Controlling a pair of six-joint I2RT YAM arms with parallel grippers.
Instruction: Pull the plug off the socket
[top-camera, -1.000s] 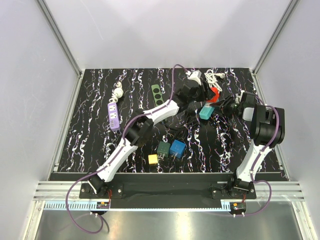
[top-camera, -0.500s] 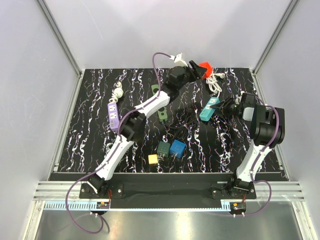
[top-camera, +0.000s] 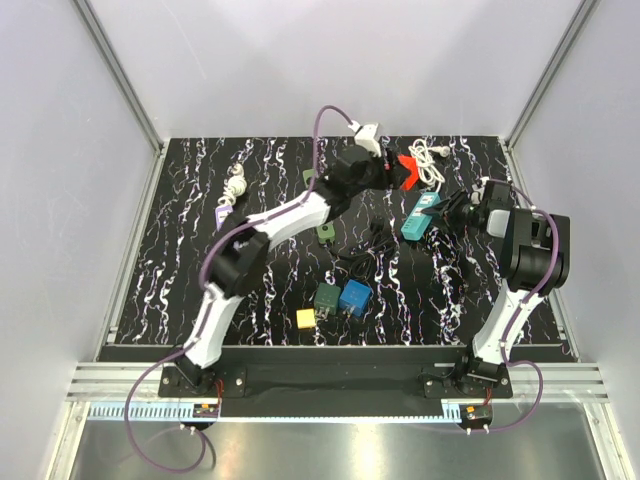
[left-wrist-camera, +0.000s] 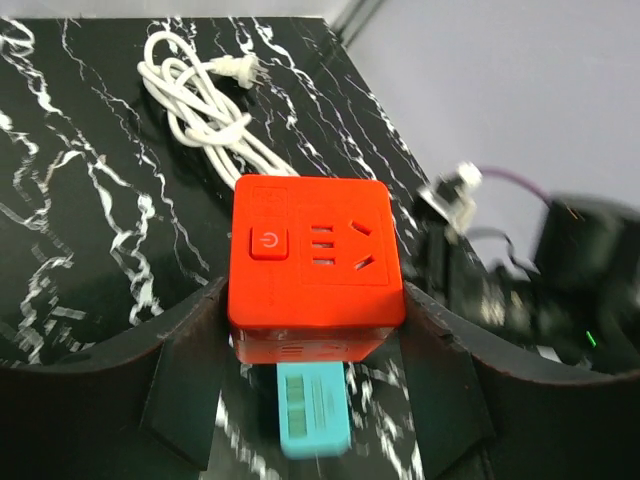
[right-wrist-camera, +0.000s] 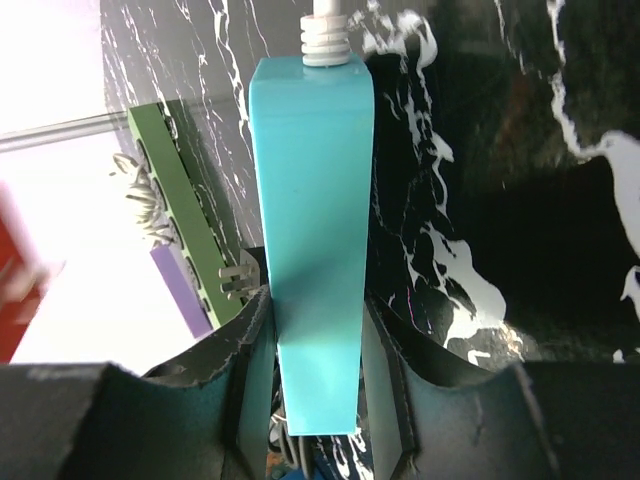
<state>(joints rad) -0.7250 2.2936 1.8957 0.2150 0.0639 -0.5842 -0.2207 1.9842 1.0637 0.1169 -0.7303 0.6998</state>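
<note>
Robot lab test cell, not a home or shop. I'm boxed in by plain pale panels on three sides, with aluminium posts at both far corners. Black marbled worktop, aluminium rail along the near edge, purple cable left exposed. Loose electrical props: red socket cube, teal power strip, blue cube and yellow cube toward mid near edge, white cord coil by the far edge

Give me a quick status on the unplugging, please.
Left gripper shut on red cube. Right gripper shut on teal strip. Cube and strip apart in top view. Loose white cord nearby, not obstructing.
</note>
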